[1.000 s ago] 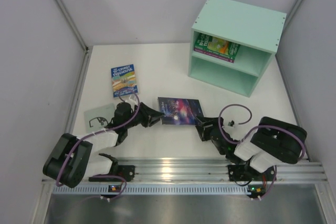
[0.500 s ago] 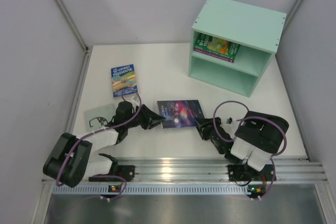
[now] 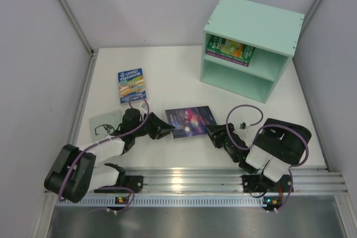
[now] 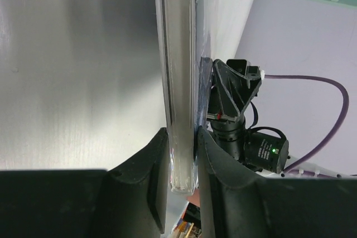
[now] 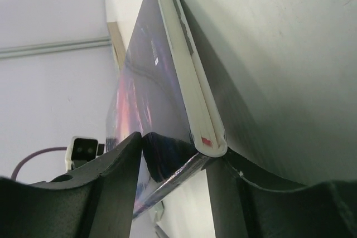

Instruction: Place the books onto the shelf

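You have at least one book home. A green-covered book (image 3: 228,50) lies flat in the upper compartment of the shelf (image 3: 254,23). A purple band runs along its near edge, and you cannot tell whether that is one book or two stacked. No book shows in the lower compartment.

The book in hand is the dark blue-purple book (image 3: 191,120). It is held tilted, with its left side raised off the bench (image 3: 173,71), in front of the shelf and to its left, between your two arms. Your left tool (image 3: 165,130) is clamped narrow on the edge farthest from the shelf, and the left wrist view shows the book's edge (image 4: 178,71) pinched between both fingers (image 4: 182,143). Your right tool (image 3: 212,133) is at the edge on the shelf's side. In the right wrist view its fingers (image 5: 178,149) sit on either side of a corner of the book (image 5: 150,93) and look to be touching it, but they are still closing and do not grip it yet. The book is not yet carried to the shelf.

The blue book (image 3: 132,85) with the yellow picture lies flat and untouched, well to the left of the shelf.

The count is one shelf with two compartments, two arms and three books you can be sure of. A pale sheet (image 3: 103,121), farther left of the shelf and partly under your left arm, may be another book, but you cannot tell. By my judgement two books are left to place, perhaps three.
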`<state>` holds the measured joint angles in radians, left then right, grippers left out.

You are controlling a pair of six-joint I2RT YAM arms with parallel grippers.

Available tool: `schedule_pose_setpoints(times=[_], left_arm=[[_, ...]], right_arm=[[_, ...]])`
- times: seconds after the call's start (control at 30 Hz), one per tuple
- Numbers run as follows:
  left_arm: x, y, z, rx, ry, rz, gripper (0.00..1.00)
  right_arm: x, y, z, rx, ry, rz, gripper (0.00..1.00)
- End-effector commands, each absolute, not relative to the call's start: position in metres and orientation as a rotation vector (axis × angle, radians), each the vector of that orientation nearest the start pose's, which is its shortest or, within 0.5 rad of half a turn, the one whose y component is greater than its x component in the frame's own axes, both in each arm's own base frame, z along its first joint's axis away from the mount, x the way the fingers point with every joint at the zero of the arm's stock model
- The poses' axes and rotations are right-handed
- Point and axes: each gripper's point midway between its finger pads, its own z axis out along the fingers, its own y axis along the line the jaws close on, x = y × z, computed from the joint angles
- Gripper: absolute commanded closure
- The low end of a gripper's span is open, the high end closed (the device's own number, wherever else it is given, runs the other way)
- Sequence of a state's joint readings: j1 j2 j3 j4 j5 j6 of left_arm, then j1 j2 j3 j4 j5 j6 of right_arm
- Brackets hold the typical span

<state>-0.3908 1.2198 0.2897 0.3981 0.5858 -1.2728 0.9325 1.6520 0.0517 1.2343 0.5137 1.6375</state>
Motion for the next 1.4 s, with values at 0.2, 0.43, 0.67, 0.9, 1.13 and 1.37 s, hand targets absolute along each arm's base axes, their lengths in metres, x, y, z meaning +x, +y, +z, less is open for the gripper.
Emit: schedule_pose_setpoints(times=[0.2, 0.43, 0.67, 0.9, 1.13, 1.37], left_arm=[[0.197, -0.231, 0.085, -0.520, 2.384, -1.533, 1.00], [0.196, -0.229, 0.075, -0.532, 2.410, -1.502, 1.00], [0.219, -0.234, 0.099, -0.471, 2.404, -1.441, 0.59], [0.257, -0.221, 0.139, -0.369, 2.409, -1.202, 0.32], [0.279, -0.206, 0.164, -0.344, 2.386, -1.136, 0.30], [0.288, -0.190, 0.164, -0.341, 2.377, -1.098, 0.30]], right_arm=[[0.263, 0.258, 0.107, 1.222, 1.526, 1.528, 0.58], [0.271, 0.257, 0.135, 1.212, 1.421, 1.565, 0.98], [0.281, 0.250, 0.167, 1.209, 1.291, 1.578, 1.00], [0.291, 0.202, 0.195, 1.253, 1.105, 1.520, 1.00], [0.291, 0.136, 0.193, 1.327, 0.951, 1.393, 1.00], [0.292, 0.084, 0.196, 1.374, 0.811, 1.232, 1.00]])
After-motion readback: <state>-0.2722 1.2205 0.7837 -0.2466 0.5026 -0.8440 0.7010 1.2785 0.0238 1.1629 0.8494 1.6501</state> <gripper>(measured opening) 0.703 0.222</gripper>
